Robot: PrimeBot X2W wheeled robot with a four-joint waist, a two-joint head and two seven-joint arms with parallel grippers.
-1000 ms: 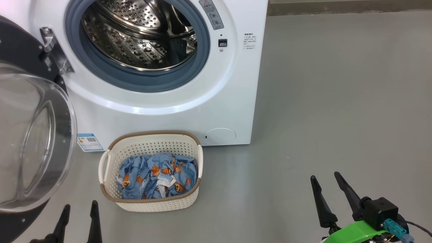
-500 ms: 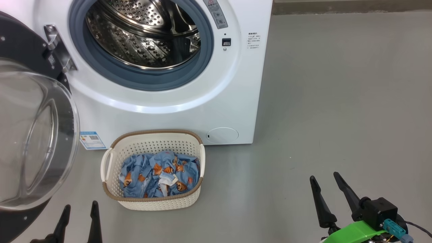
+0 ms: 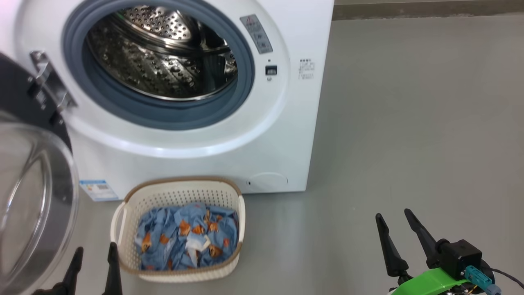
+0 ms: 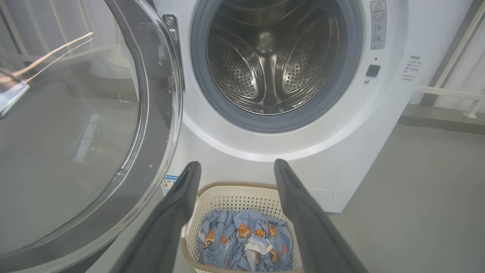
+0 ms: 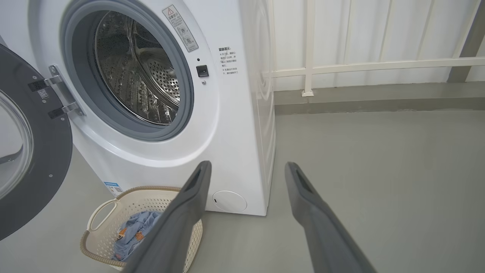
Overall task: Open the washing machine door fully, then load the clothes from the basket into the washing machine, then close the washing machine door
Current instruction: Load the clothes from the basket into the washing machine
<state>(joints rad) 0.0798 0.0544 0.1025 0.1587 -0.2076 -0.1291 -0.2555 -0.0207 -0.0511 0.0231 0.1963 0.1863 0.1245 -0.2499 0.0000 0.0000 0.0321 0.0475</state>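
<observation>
Grey floor (image 3: 409, 123), indoors. I find the washing machine door (image 3: 16, 94) swung wide; I judge step one done. The drum (image 3: 163, 61) is empty. The clothes (image 3: 184, 237) all lie in the basket (image 3: 180, 181), just before the washing machine (image 3: 286, 135); loading and closing remain. The left claw (image 3: 95, 248) and right claw (image 3: 393, 214) hover low, fingers spread, holding nothing.

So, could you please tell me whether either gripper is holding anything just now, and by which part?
Nothing is held. The left gripper and the right gripper are both open and empty, and the clothes lie in the basket, touched by neither.
</observation>
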